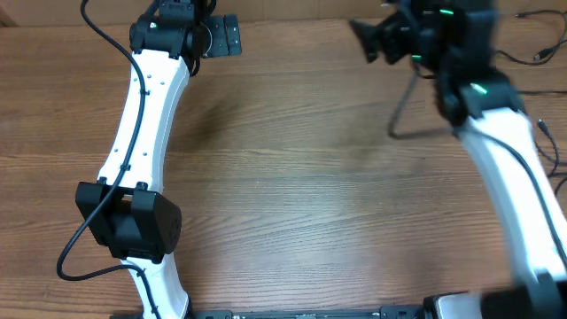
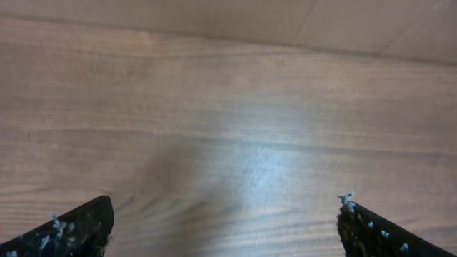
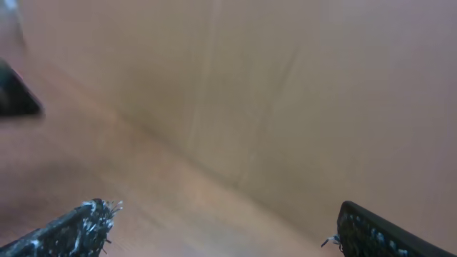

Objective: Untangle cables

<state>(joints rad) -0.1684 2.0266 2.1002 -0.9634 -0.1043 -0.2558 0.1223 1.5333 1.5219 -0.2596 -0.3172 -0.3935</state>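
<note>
Thin black cables [image 1: 551, 151] lie along the table's right edge, partly hidden by my right arm, and another strand [image 1: 530, 17] shows at the far right corner. My right arm's own thin dark cord [image 1: 400, 113] runs in a bent line below my right gripper. My right gripper [image 1: 370, 40] [image 3: 225, 214] is blurred at the back right, open with nothing between its fingers. At the back left my left gripper [image 1: 223, 35] [image 2: 225, 203] is open over bare wood. No cable shows in either wrist view.
The wooden table [image 1: 292, 177] spans the overhead view. A pale wall or board [image 3: 321, 86] rises behind the table in the right wrist view. Both white arms stretch from the front edge toward the back.
</note>
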